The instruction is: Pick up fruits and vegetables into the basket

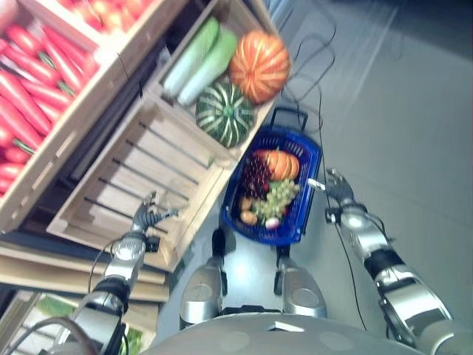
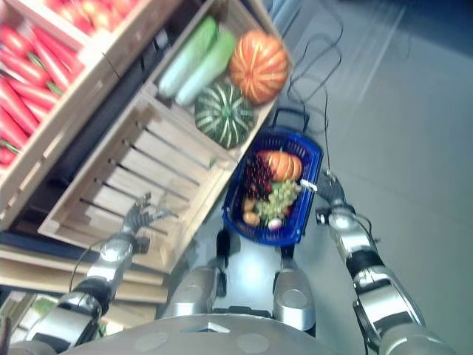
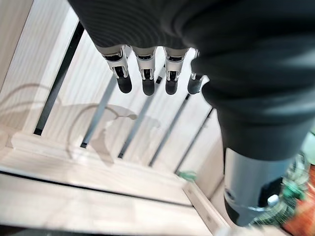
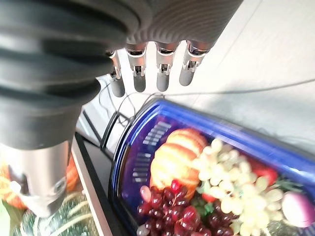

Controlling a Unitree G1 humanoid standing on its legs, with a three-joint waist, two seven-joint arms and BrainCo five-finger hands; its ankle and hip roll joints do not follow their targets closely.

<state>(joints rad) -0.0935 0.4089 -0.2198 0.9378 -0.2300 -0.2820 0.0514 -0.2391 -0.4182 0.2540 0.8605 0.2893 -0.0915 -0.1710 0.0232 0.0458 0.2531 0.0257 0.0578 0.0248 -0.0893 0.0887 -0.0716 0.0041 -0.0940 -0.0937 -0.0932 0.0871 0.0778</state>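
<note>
A grey floor carries the blue basket (image 1: 275, 188), already holding a small pumpkin (image 1: 281, 164), grapes (image 1: 277, 196) and more. Beside it, the left robot hand (image 1: 148, 217) hovers empty, fingers straight, over a bare wooden crate (image 1: 140, 174); the right robot hand (image 1: 338, 189) hangs open by the basket's rim. Likely between picks: next, draw both empty hands back toward the body

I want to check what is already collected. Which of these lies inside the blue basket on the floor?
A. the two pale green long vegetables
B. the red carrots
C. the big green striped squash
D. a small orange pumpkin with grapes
D: the blue basket holds a small orange pumpkin beside dark grapes and green grapes; the other produce sits in the wooden crates.
</note>
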